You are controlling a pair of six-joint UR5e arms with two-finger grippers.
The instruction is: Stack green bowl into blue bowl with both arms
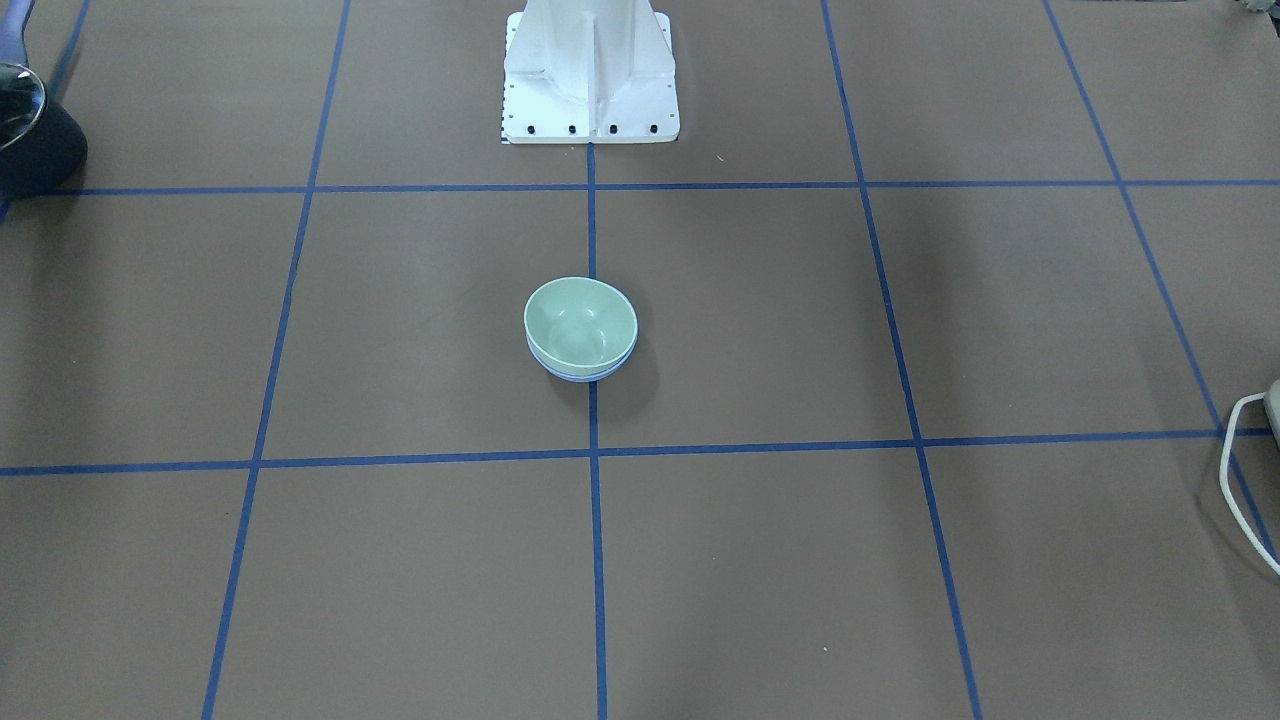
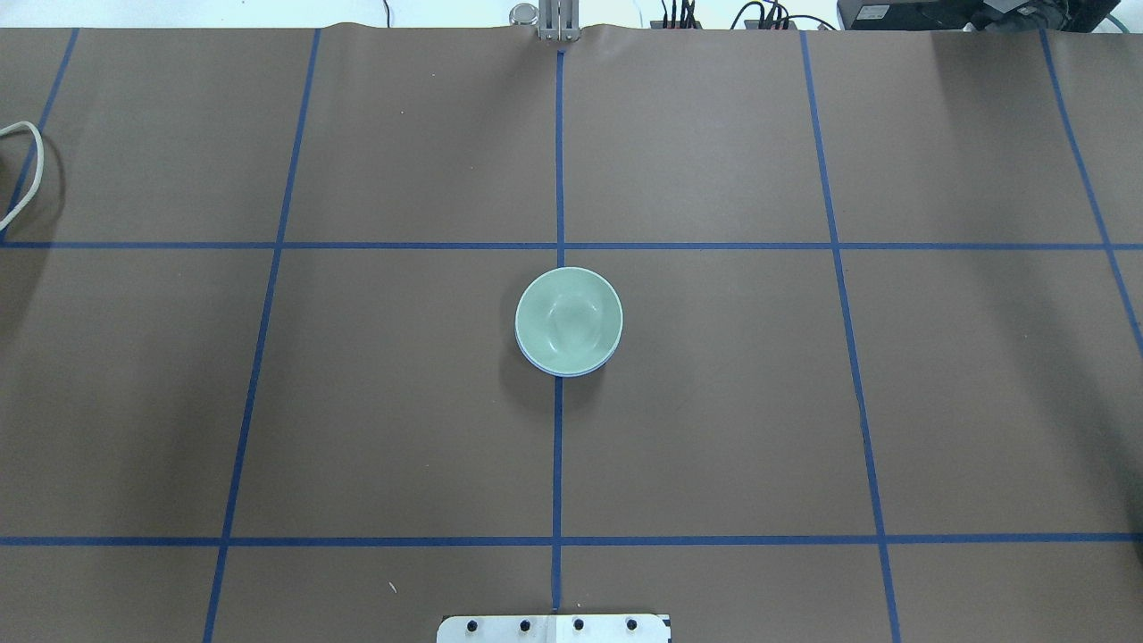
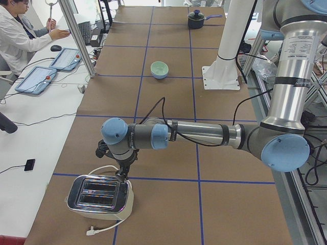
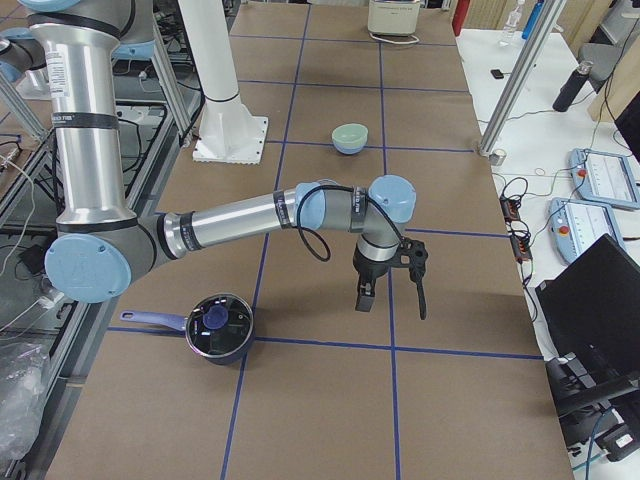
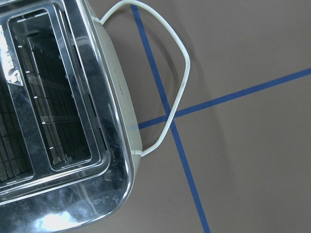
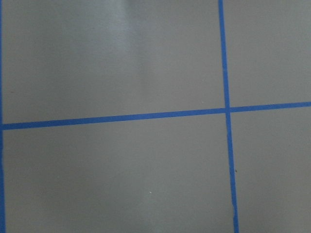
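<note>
The green bowl (image 1: 580, 322) sits nested inside the blue bowl (image 1: 582, 376) at the table's middle, on the centre tape line. Only a thin blue rim (image 2: 541, 365) shows under the green bowl (image 2: 569, 319). The stack also shows in the side views (image 3: 159, 69) (image 4: 350, 138). Both arms are far from it. My left gripper (image 3: 122, 171) hangs over a toaster at the table's left end. My right gripper (image 4: 392, 300) hangs above bare table at the right end. Each shows in the side view of its own side, and both are open.
A chrome toaster (image 3: 99, 196) with a white cord (image 5: 177, 73) stands under the left gripper. A dark lidded pot (image 4: 218, 327) stands near the right arm. The white pedestal (image 1: 590, 70) is behind the bowls. An operator (image 3: 20, 30) sits at the side desk.
</note>
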